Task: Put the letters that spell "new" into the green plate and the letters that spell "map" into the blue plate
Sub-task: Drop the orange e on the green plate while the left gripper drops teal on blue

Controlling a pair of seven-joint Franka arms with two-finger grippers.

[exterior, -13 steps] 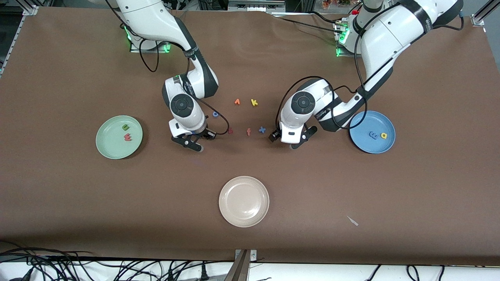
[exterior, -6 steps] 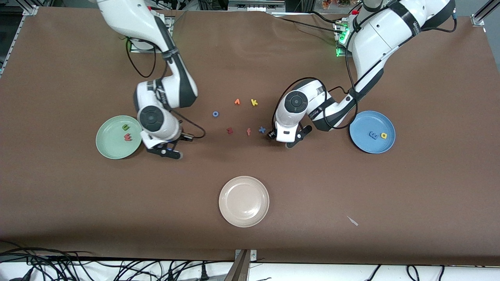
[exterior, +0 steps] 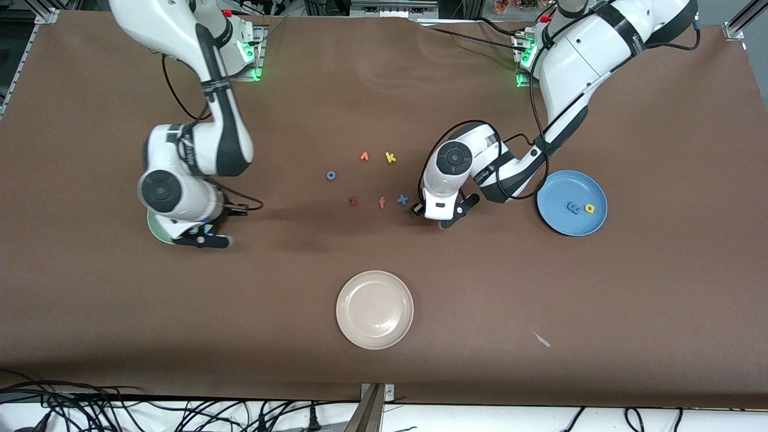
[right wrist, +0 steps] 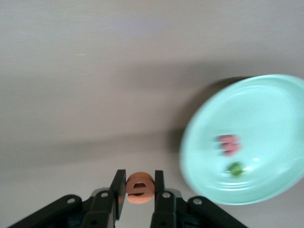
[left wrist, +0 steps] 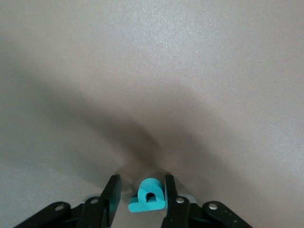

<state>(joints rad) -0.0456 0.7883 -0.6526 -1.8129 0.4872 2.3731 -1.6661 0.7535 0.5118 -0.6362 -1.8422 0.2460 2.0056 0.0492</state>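
Orange "e" (right wrist: 139, 186): we see it pinched between the right gripper (right wrist: 138, 189) jaws, over the tabletop (exterior: 480, 300) just beside the green plate (right wrist: 266, 118).
Green plate contents: the pinkish-red "w" (right wrist: 228, 144) and green "n" (right wrist: 235, 169) lie inside; in the front view the right arm covers most of the plate.
Teal letter (left wrist: 148, 195): it lies on the tabletop between the left gripper (left wrist: 140, 194) jaws; one jaw touches it, the other stands slightly apart.
Blue plate (exterior: 555, 219): we see the blue "m" (exterior: 573, 207) and yellow letter (exterior: 590, 209) in it, toward the left arm's end.
Loose letters: blue "o" (exterior: 330, 175), orange "v"-like letter (exterior: 364, 156), yellow "k" (exterior: 390, 158), dark red "z" (exterior: 353, 201), orange "f" (exterior: 381, 203), blue "x" (exterior: 402, 199).
Other: cream-white plate (exterior: 375, 309) nearer the front camera; no brand writing we can read.
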